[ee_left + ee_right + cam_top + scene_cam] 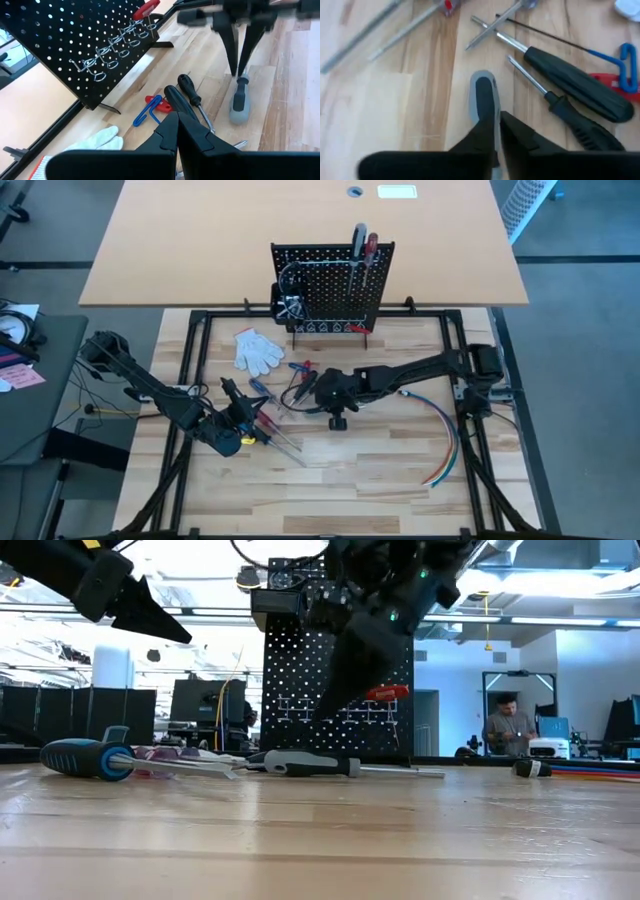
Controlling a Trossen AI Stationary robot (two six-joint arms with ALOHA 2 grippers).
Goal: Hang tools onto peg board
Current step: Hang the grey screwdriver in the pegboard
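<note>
Right pincer (240,75) hovers over the grey-handled screwdriver (239,97) on the table (380,480); pickup step; next, grip and lift toward the peg board (330,285) at twelve o'clock.

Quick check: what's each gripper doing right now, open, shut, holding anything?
Left gripper: shut, holding nothing, above the table's left side.
Right gripper: nearly shut, holding nothing, above the grey-handled screwdriver lying on the table.

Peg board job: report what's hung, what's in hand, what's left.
Done: two tools, one black-handled and one red-handled, stand at the top of the peg board. In hand: nothing; the right gripper is above the grey-handled screwdriver, which lies on the table. Left: the two black screwdrivers, the blue-handled screwdriver and others lie loose. The left gripper is shut, empty.
</note>
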